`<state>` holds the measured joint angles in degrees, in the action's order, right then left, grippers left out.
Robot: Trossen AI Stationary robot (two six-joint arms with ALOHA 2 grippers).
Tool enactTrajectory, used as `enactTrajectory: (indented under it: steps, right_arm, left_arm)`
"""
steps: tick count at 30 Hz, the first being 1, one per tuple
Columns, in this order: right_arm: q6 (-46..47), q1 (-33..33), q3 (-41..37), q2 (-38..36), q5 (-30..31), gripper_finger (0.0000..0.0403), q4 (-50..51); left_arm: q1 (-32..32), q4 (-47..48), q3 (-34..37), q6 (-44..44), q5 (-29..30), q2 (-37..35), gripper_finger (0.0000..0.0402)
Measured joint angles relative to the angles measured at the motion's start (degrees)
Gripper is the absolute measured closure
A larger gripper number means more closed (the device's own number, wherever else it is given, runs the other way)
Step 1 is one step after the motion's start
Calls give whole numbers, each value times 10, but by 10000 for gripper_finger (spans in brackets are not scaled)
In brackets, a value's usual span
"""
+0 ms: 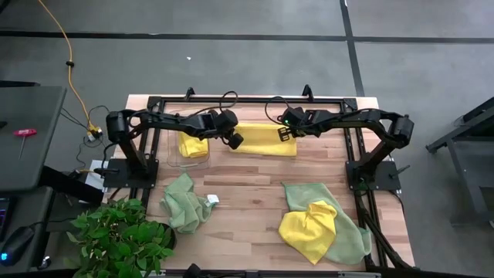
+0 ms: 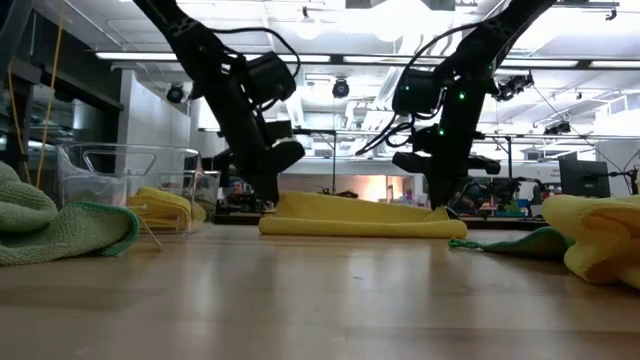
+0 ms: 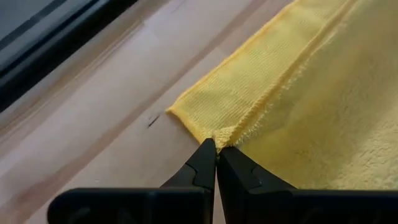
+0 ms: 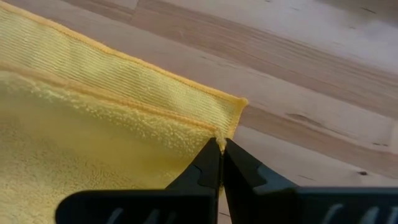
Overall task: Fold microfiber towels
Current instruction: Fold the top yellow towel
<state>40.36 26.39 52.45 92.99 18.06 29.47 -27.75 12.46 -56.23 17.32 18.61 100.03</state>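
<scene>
Where clear bin [image 1: 187, 158] sits, yellow towel [image 1: 193, 145] inside.

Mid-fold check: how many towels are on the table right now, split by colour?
Yellow microfiber towels: 3 (one in the clear bin at, one being folded, one on a green towel)
Pale green microfiber towels: 2 (one crumpled, one under the yellow)
Total: 5

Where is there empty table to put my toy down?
The bare wood in the middle of the table, between the crumpled green towel and the yellow-on-green pile. The back is crowded: both pincers pinch the folded yellow towel beside the clear bin.
</scene>
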Motion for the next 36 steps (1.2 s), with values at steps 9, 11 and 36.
enactTrajectory:
  steps: [9,11,36]
  right_arm:
    - [12,0,0,0,0,403,-4]
    - [12,0,0,0,2,403,-4]
    - [-74,58,0,-63,-22,199,8]
  left_arm:
    - [0,-5,0,-19,25,6,395]
    - [0,-6,0,-26,29,6,394]
    - [-16,23,-15,-125,26,-59,262]
